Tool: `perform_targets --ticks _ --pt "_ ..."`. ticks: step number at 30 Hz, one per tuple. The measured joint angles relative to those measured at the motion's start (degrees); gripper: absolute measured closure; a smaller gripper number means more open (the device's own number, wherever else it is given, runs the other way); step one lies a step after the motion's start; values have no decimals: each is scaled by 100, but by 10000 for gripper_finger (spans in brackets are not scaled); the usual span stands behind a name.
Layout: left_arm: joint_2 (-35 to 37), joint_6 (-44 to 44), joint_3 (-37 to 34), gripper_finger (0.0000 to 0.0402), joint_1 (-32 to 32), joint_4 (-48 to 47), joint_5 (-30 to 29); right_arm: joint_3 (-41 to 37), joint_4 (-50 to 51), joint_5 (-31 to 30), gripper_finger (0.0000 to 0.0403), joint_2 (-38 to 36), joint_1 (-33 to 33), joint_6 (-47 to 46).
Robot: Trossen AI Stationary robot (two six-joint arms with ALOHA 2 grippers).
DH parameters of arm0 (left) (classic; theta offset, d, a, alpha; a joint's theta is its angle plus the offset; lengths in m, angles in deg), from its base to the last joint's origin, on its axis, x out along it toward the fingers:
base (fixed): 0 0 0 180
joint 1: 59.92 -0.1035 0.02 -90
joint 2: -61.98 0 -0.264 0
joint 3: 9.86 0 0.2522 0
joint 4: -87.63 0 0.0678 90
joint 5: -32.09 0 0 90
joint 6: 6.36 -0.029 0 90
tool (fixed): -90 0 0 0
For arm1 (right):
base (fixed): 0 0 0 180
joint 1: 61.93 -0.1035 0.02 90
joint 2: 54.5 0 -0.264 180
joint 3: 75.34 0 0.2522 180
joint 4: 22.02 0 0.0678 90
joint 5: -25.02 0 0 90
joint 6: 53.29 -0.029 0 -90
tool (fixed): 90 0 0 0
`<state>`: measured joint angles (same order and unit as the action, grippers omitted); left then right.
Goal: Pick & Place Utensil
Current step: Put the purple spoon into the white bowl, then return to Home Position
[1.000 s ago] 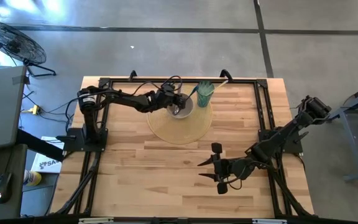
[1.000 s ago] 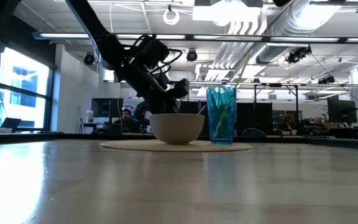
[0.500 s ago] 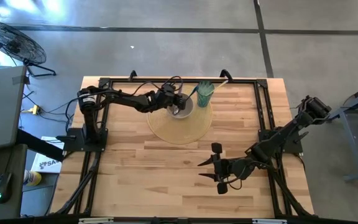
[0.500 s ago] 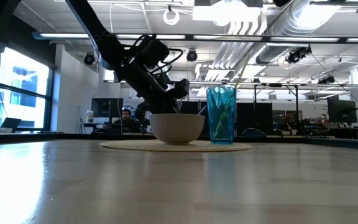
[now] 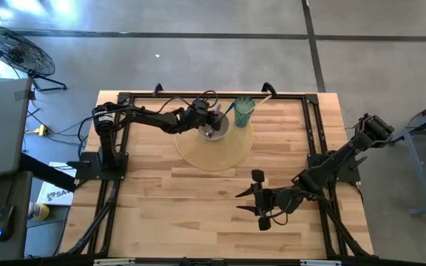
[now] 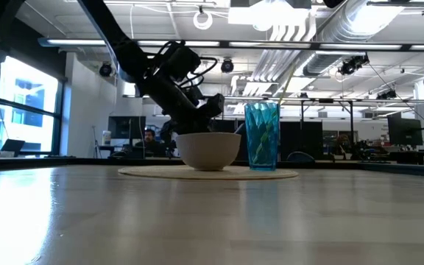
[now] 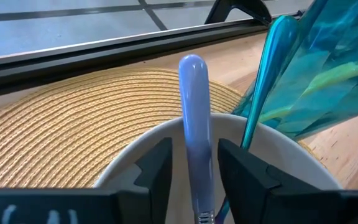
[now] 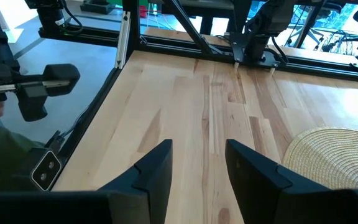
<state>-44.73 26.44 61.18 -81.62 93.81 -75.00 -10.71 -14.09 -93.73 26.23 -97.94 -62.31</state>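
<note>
So the left gripper [image 5: 211, 124] is parked right over the white bowl [image 6: 208, 151], which sits on a round woven placemat [image 5: 214, 148] near the far edge of the tabletop [image 5: 168, 199], about midway along it. In the left wrist view the two dark fingers [image 7: 157, 163] stand apart on either side of a pale lavender utensil handle [image 7: 194, 118]. There's a small gap showing on each side of the handle, so it doesn't look squeezed. The handle sticks up out of the bowl and leans on its rim. Can't tell if it's a spoon or a fork, since the business end is hidden down inside.

Just beside the bowl, also on the placemat, is a blue-green faceted tumbler [image 6: 262, 136] with a teal utensil handle [image 7: 263, 74] next to it. That one also seems to reach down into the bowl.

The right gripper [image 5: 251, 198] is well away from all this, high over the wood toward the near right part of the tabletop. Its fingers [image 8: 157, 171] are apart with nothing between them, only bare planks.
</note>
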Motion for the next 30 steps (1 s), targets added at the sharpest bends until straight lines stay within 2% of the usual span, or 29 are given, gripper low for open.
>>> perform_targets --ticks 10,17,23,30 --pt "0 -259 474 273 52 -474 -15 0 1 6 261 -2 0 -7" --pt "171 -314 586 273 46 -851 -68 0 67 273 261 -2 -5 -174" --pt "982 -648 434 273 81 -1055 -29 0 560 275 262 -130 -155 -565" --pt "2465 -1294 -657 273 454 -806 -192 -11 982 5 265 -210 -404 -873"
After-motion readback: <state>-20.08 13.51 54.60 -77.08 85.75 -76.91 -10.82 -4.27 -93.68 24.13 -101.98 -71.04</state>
